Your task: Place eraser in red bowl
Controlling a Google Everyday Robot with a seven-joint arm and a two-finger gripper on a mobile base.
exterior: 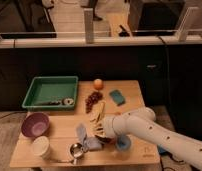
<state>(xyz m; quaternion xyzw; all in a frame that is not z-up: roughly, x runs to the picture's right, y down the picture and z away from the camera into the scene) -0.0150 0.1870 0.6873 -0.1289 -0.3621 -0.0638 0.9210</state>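
Note:
A reddish-purple bowl (pixel 35 124) stands on the wooden table (pixel 64 131) at the front left. A pale blue, eraser-like block (pixel 85 137) lies near the table's front middle. My gripper (pixel 98 132) is at the end of the white arm (pixel 144 127), which reaches in from the lower right. The gripper is low over the table, right beside this block and to the right of the bowl. A teal rectangular pad (pixel 116 96) lies apart at the back right of the table.
A green tray (pixel 41 92) holding small items sits at the back left. An orange (pixel 97 83), dark grapes (pixel 92 99) and a banana (pixel 97 114) lie mid-table. A white cup (pixel 41 147), a metal cup (pixel 75 150) and a blue cup (pixel 123 145) stand along the front.

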